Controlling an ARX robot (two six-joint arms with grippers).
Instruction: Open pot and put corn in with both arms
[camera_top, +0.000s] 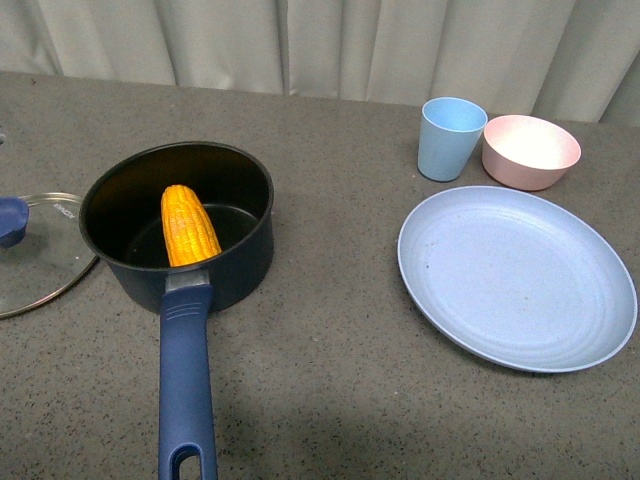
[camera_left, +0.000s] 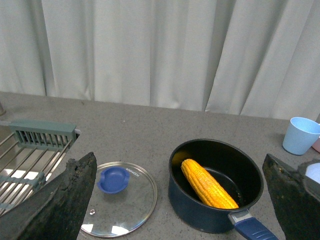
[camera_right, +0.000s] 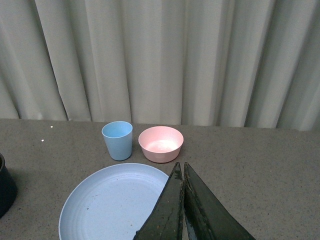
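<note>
Front view: corn (camera_top: 190, 226) inside pot (camera_top: 240, 270)

right gripper (camera_right: 183, 172) closed | blue plate (camera_right: 107, 202) | blue cup (camera_right: 117, 140) | pink bowl (camera_right: 160, 144)

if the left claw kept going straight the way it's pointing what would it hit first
Probably the curtain at the back, beyond the glass lid and the pot holding the corn. The left claw is open, and it points level, so it would pass above both lid and pot; depth is unclear.

A staged kitchen-like tabletop: grey speckled counter (camera_top: 330, 400), pale curtain (camera_right: 150, 60) backdrop, dish rack (camera_left: 30, 150), plastic tableware.
</note>
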